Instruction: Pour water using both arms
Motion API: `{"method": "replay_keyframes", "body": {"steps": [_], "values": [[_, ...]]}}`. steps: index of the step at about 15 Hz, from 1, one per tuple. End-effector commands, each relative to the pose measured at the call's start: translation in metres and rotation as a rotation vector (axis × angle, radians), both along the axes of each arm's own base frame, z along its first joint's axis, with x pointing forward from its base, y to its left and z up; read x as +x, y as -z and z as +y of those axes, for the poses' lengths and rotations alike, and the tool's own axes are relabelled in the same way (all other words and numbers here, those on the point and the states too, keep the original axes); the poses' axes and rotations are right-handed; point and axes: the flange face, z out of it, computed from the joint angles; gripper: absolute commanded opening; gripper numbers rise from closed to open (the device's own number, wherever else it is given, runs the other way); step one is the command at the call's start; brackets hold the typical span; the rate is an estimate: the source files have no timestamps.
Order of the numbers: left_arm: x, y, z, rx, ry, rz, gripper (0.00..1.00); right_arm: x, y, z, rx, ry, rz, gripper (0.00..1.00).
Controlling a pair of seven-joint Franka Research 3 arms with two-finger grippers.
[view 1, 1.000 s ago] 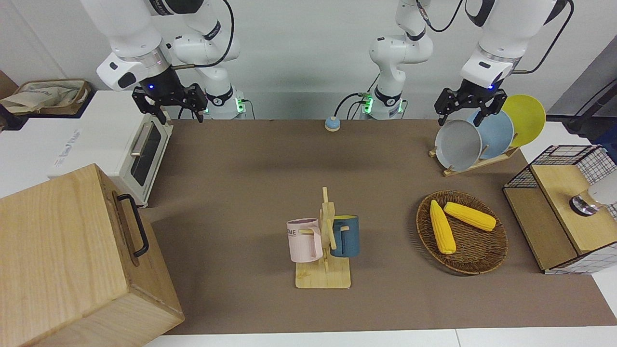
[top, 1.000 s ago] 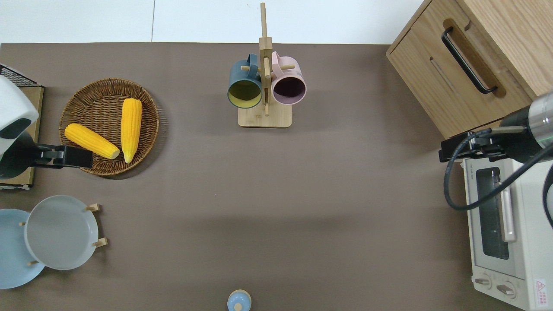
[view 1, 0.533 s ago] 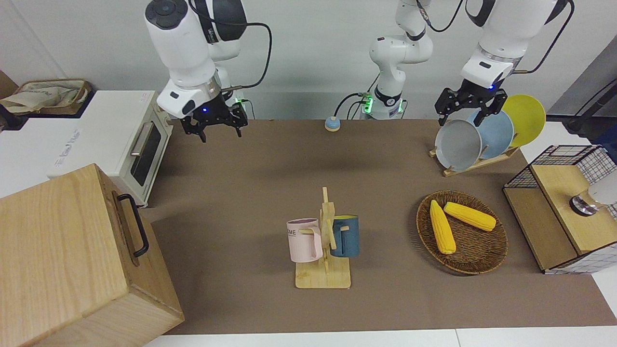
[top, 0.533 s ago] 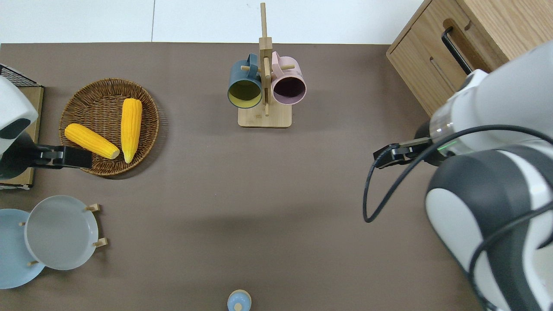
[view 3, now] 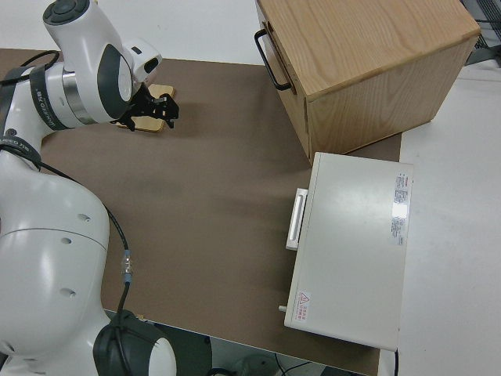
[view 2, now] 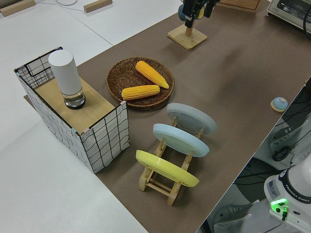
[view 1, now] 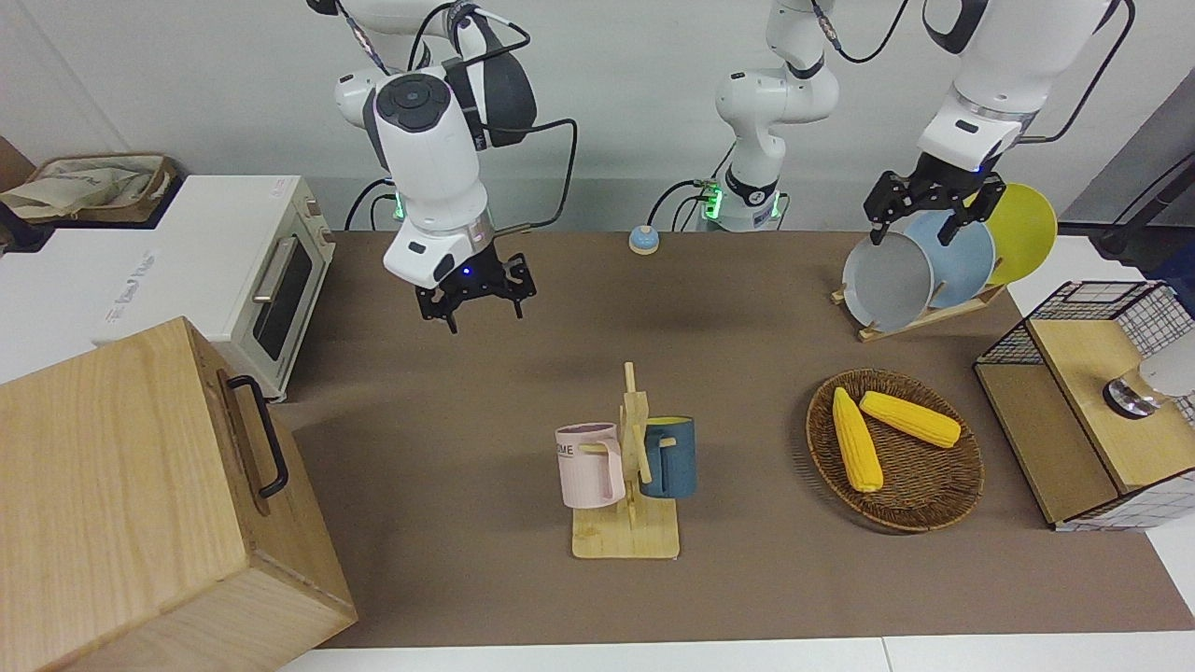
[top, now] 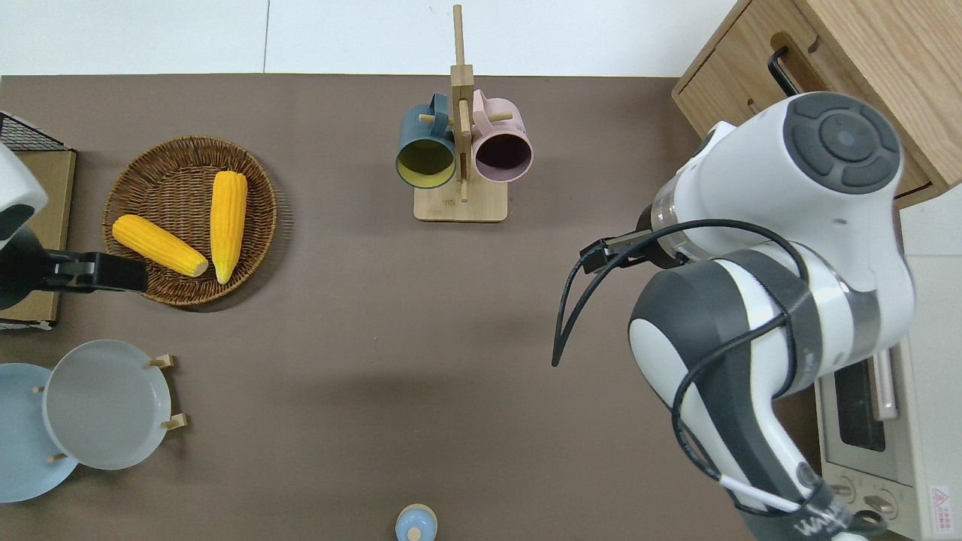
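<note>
**Both grippers open and empty above the mat**

The right arm [top: 751, 300] reaches out over the brown mat [view 1: 467, 420], its right gripper [view 1: 484, 313] pointing down with the jaws spread and nothing between them. In the overhead view the arm's own bulk hides the gripper, but the wrist hangs over bare mat between the mug rack [view 1: 625, 537] and the toaster oven [view 1: 243, 261]. From those jaws, the rack stands toward the left arm's end of the table and somewhat farther from the robots. A pink mug [view 1: 588, 465] and a blue mug [view 1: 670, 457] hang on either side of its post – the pink one on the side toward the right gripper. Neither mug is touched.

The left arm [view 1: 990, 75] holds the left gripper [view 1: 913, 231] up in the air, jaws likewise apart and empty. Seen from overhead, it sits at the rim of the wicker basket [view 1: 934, 504], on the side of the wire crate [view 1: 1083, 308]. Two corn cobs [view 1: 854, 439] lie in the basket well below those jaws. The plate stand with its grey plate [view 1: 887, 280] is nearer to the robots than the basket. A white cylinder [view 2: 65, 77] stands upright on the crate's wooden top, apart from the gripper.

A large wooden box [view 1: 121, 495] sits at the right arm's end of the table, well clear of both grippers.
</note>
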Motion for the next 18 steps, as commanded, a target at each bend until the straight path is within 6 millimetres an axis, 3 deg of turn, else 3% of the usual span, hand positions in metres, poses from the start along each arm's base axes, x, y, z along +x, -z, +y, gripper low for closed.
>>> {"method": "replay_keyframes", "body": {"steps": [1, 8, 16, 18], "values": [[0.010, 0.005, 0.064, 0.008, 0.012, -0.027, 1.00, 0.012, 0.014, 0.015, 0.016, -0.013, -0.066, 0.985], [0.007, 0.014, 0.197, 0.077, 0.061, -0.115, 1.00, 0.031, 0.037, 0.042, 0.056, -0.042, -0.169, 0.985], [-0.018, 0.038, 0.336, 0.019, 0.026, -0.319, 1.00, 0.061, 0.064, 0.059, 0.051, -0.125, -0.394, 0.977], [-0.018, 0.046, 0.353, -0.016, 0.052, -0.395, 1.00, 0.063, 0.066, 0.059, 0.017, -0.151, -0.426, 0.967]]}}
